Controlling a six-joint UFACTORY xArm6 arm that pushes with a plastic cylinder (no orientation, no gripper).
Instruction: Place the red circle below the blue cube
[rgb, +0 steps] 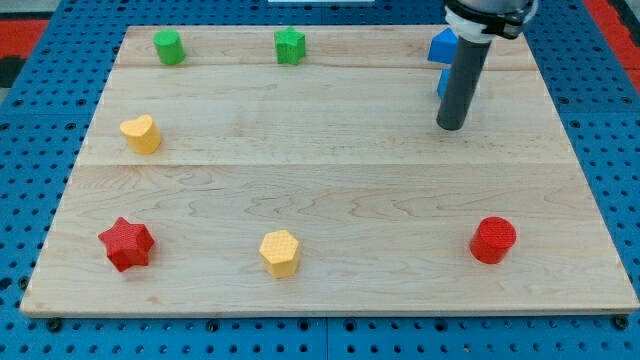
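Note:
The red circle (493, 240) lies near the bottom right of the wooden board (320, 170). The blue cube (442, 83) sits near the top right, mostly hidden behind my rod. Another blue block (443, 45), its shape unclear, sits just above it. My tip (451, 126) rests on the board just below the blue cube, well above the red circle and a little to its left.
A green cylinder (168, 47) and a green star (290, 46) sit along the top edge. A yellow heart (142, 133) is at the left. A red star (126, 243) and a yellow hexagon (281, 252) lie near the bottom edge.

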